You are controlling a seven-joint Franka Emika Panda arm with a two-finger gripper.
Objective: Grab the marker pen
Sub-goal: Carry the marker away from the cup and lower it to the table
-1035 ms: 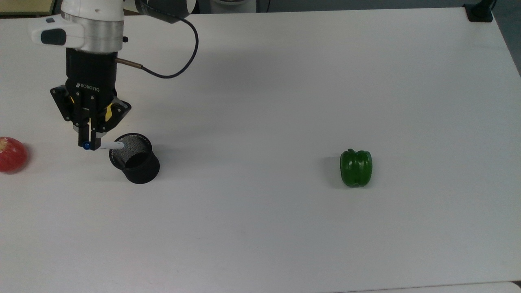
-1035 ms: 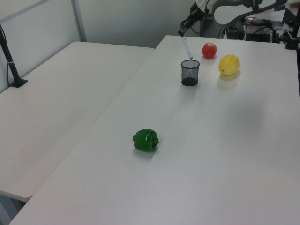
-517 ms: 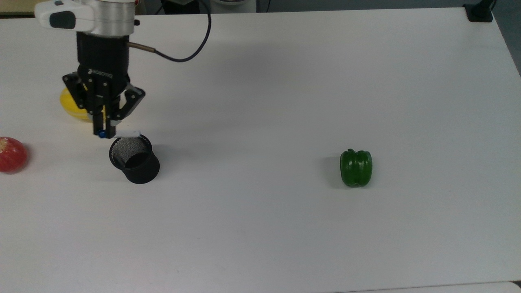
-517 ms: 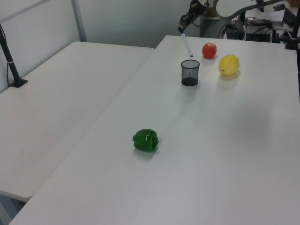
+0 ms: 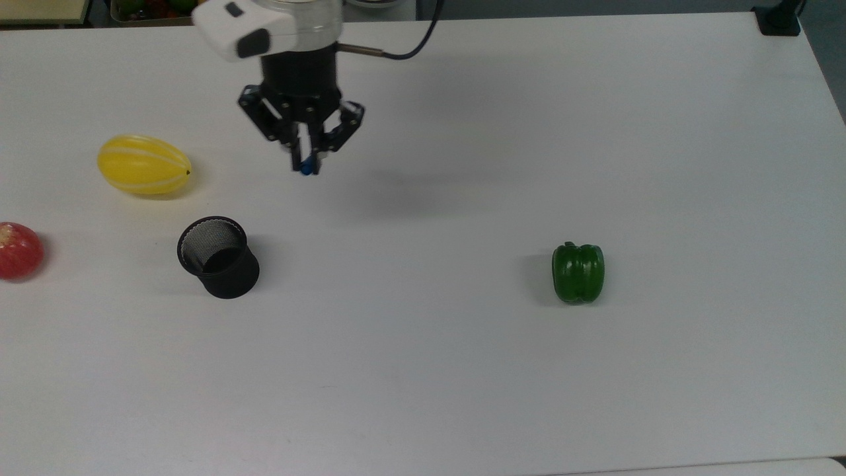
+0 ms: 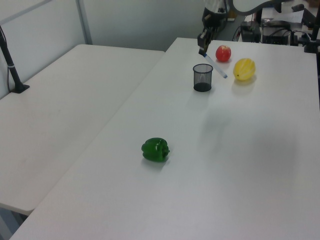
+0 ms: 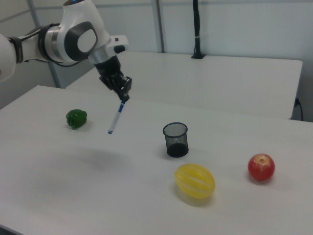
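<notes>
Your gripper (image 7: pixel 124 96) hangs well above the white tabletop (image 5: pixel 462 370), its 2 fingers pinched on the blue-capped top of the marker pen (image 7: pixel 116 116). In the right view the white barrel slants down from the fingers with its small blue end lowest, clear of the surface. In the left view the marker pen (image 6: pixel 216 67) hangs in the air above the tabletop. In the top view the black mesh cup (image 5: pixel 219 258) stands upright to the right of the yellow melon (image 5: pixel 143 164) and red apple (image 5: pixel 20 250) toward the top view's left, and the green pepper (image 5: pixel 578 272) lies well apart toward the top view's right.
</notes>
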